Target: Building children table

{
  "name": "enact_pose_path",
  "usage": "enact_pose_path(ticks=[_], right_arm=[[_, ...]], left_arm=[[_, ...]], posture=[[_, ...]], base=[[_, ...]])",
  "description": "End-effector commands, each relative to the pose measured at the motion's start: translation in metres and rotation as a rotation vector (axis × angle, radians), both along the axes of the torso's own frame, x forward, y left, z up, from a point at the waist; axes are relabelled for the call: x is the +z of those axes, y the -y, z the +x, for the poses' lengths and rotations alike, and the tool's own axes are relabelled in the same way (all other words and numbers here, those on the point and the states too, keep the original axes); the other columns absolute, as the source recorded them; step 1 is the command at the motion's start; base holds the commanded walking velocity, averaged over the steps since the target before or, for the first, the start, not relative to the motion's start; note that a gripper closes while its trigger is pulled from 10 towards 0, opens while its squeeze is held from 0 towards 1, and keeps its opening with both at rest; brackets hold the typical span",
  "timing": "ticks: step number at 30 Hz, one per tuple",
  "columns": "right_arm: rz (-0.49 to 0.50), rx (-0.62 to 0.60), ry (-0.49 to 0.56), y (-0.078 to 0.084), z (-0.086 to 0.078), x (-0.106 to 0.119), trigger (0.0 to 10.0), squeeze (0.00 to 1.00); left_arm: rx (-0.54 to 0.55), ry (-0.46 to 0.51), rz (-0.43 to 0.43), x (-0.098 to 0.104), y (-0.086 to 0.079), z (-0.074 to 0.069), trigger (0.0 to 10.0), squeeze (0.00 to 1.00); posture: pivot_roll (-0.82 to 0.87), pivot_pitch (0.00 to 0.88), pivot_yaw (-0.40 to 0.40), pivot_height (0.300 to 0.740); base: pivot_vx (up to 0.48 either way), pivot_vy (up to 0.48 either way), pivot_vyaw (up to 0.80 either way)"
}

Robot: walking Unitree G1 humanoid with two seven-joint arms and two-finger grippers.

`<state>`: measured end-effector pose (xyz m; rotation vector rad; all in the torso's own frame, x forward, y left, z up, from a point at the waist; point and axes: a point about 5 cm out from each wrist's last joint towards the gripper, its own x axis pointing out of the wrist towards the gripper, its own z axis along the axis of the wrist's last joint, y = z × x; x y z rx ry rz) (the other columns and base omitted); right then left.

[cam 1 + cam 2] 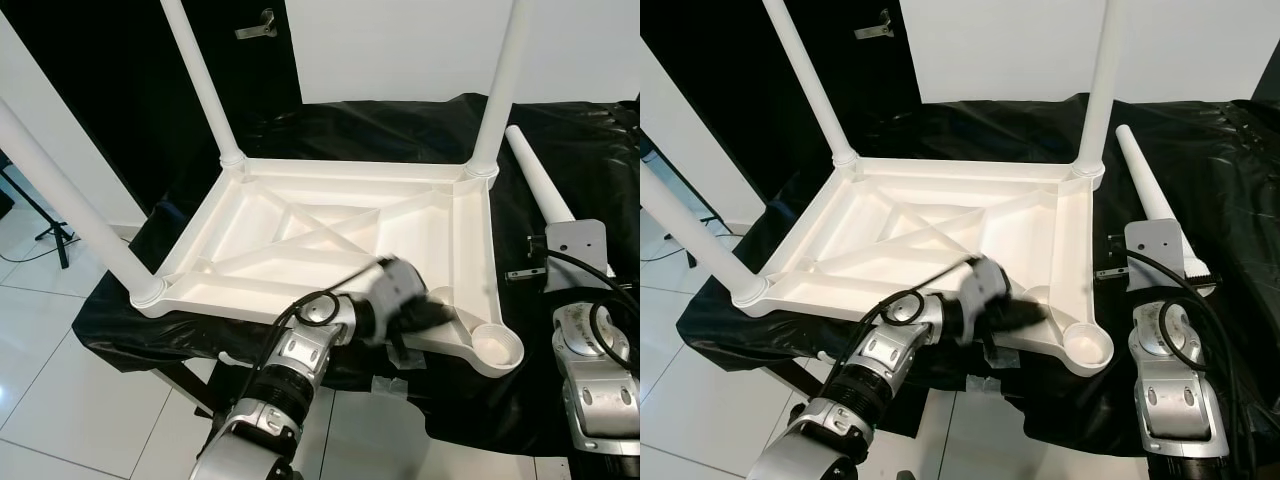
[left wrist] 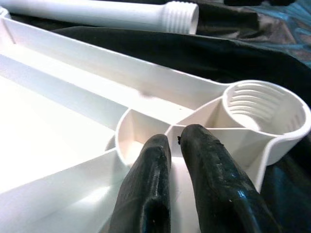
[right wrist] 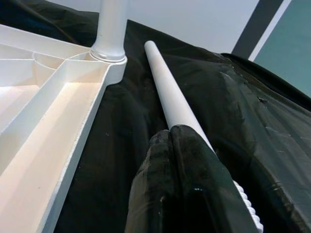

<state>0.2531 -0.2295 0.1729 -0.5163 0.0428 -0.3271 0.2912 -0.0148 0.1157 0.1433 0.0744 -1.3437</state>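
The white table top [image 1: 330,250] is seen lying upside down on a black-draped surface [image 1: 570,170], with three legs already standing in its corners: at about ten o'clock [image 1: 200,85], at two o'clock [image 1: 500,85] and at eight o'clock [image 1: 70,200]. The fourth socket [image 1: 497,347], at about four o'clock, is found empty, its inner thread being visible in the left wrist view. The remaining leg [image 1: 538,175] is laid on the cloth just beside the top's three o'clock edge, its threaded end turned toward the robot.

The left gripper [image 2: 180,150] is held over the rib next to the empty socket, its fingers almost together and nothing clasped. The right gripper [image 3: 170,141] is placed directly above the loose leg, fingers pressed together and nothing taken.

The step in hand is judged to be the fetching of the last leg. A parting of the right fingers, a grasp on the shaft, and an upright carry to the socket for screwing would be called for next.
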Motion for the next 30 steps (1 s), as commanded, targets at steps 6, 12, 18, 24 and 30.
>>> enact_pose_path(ticks=[6, 12, 18, 24, 30], right_arm=[[-0.100, -0.014, -0.050, 0.018, -0.010, -0.002, 10.0, 0.00], [-0.137, -0.006, -0.112, 0.022, -0.018, -0.009, 10.0, 1.00], [-0.211, 0.038, -0.151, 0.025, -0.019, -0.007, 10.0, 1.00], [-0.326, 0.077, -0.256, 0.031, -0.019, -0.008, 10.0, 1.00], [-0.376, 0.088, -0.351, 0.041, -0.022, -0.011, 10.0, 0.00]], left_arm=[[-0.035, 0.027, -0.078, 0.024, 0.011, -0.005, 10.0, 0.00], [-0.012, 0.060, -0.077, 0.029, 0.011, -0.006, 10.0, 0.00], [0.000, 0.066, -0.080, 0.031, 0.013, -0.004, 10.0, 0.00], [0.010, 0.062, -0.056, 0.028, 0.016, -0.006, 10.0, 0.00], [0.005, 0.050, -0.050, 0.025, 0.017, -0.010, 10.0, 0.00]], posture=[[-0.02, 0.000, 0.088, 0.740], [-0.03, 0.000, 0.093, 0.740], [-0.04, 0.000, 0.093, 0.740], [-0.04, 0.000, 0.090, 0.740], [-0.03, 0.000, 0.086, 0.740]], base=[[0.000, 0.000, 0.00], [0.000, 0.000, 0.00], [0.000, 0.000, 0.00], [0.000, 0.000, 0.00], [0.000, 0.000, 0.00]])
